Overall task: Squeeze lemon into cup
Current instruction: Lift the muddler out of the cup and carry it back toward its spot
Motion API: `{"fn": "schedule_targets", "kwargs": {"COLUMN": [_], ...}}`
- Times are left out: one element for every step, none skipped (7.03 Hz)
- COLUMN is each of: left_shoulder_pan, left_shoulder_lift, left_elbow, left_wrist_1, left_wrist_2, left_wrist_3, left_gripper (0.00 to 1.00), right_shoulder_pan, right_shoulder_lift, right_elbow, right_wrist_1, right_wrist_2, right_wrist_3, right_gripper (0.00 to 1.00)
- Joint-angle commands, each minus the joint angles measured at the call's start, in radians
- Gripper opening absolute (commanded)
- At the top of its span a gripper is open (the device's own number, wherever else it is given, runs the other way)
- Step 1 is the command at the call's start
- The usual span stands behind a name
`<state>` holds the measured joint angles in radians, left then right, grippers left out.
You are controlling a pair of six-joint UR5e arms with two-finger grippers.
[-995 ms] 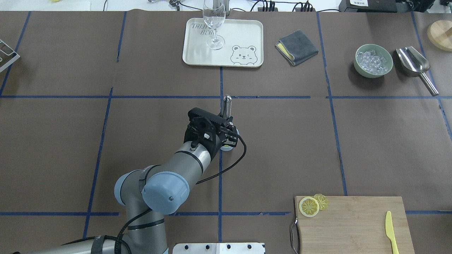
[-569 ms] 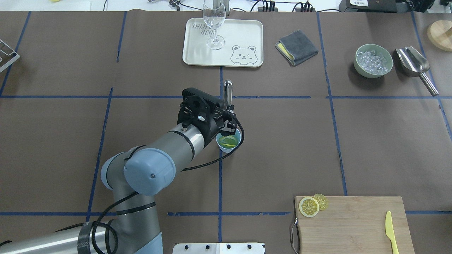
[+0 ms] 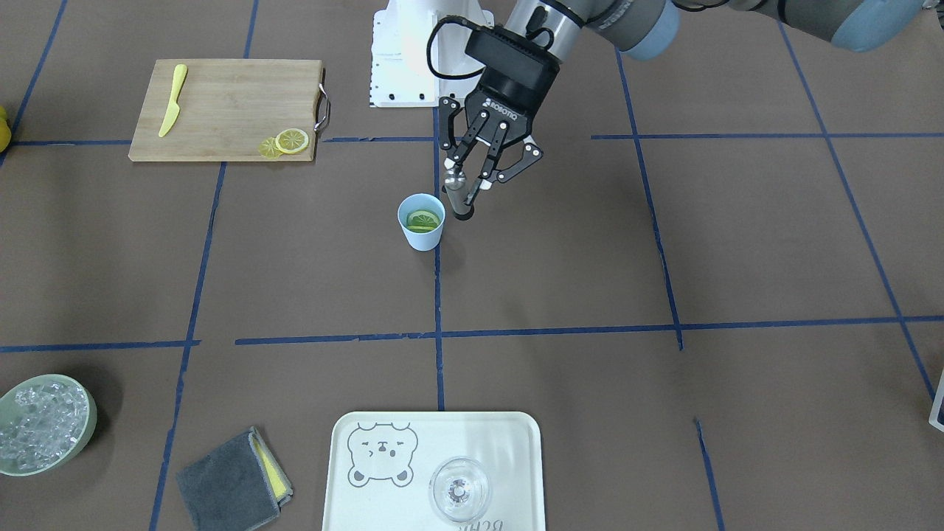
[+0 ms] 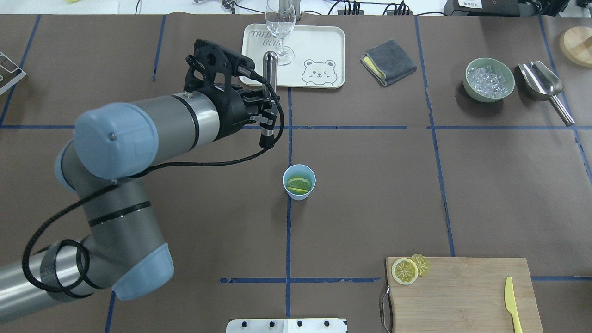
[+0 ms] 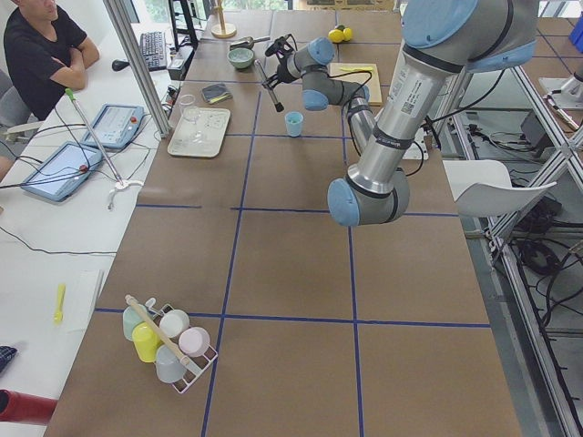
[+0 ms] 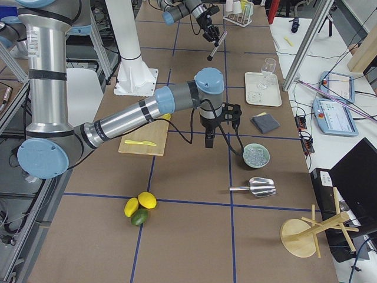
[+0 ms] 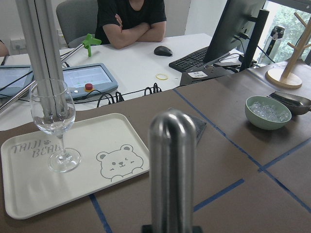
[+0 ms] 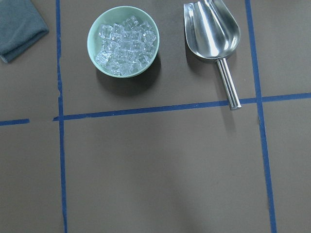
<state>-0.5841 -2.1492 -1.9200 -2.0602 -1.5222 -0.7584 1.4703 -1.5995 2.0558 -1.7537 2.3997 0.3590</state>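
Clearly, from the front, left fingers [image 3: 485, 179] clamp a steel rod [image 3: 459, 200] (the wrist camera misses the cup [image 3: 423, 237] holding lemon [image 3: 423, 219]).

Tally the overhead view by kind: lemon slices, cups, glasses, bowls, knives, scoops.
Lemon slices: 4 showing (2 in cup, 2 on board)
Cups: 1
Glass: 1
Bowl: 1
Knife: 1
Scoop: 1
Total: 9

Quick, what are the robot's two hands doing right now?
Left gripper: closed, holding the metal rod.
Right gripper: open, empty; only a side view shows it.
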Motion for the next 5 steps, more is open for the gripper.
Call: {"fn": "schedule_targets", "kwargs": {"left_shoulder_pan": [-0.184, -0.26, -0.329, -0.347, -0.349], "left_shoulder_lift": [0.049, 0.107, 0.133, 0.126, 0.124], "left_elbow": [-0.011, -0.011, -0.016, -0.026, -0.04], "left_wrist_1": [0.145, 0.167, 0.293, 0.462, 0.612], "left_wrist_2": [-0.332, -0.477, -0.542, -0.555, -0.556], "left_wrist_3": [0.001, 0.001, 0.001, 0.001, 0.001], "left_gripper": [0.0, 0.0, 0.0, 0.0, 0.0], "right_shoulder_pan": [0.001, 0.001, 0.002, 0.001, 0.008], "right_shoulder_lift": [0.001, -0.004, -0.013, -0.036, -0.052], "right_elbow": [-0.012, -0.016, -0.017, -0.016, -0.037], "right_wrist_1": [0.0, 0.0, 0.003, 0.009, 0.008], "right_wrist_2": [-0.001, -0.001, 0.001, 0.0, -0.001], "right_wrist_3": [-0.024, -0.037, -0.037, -0.048, -0.125], "right_gripper": [1.0, 1.0, 1.0, 1.0, 1.0]}}
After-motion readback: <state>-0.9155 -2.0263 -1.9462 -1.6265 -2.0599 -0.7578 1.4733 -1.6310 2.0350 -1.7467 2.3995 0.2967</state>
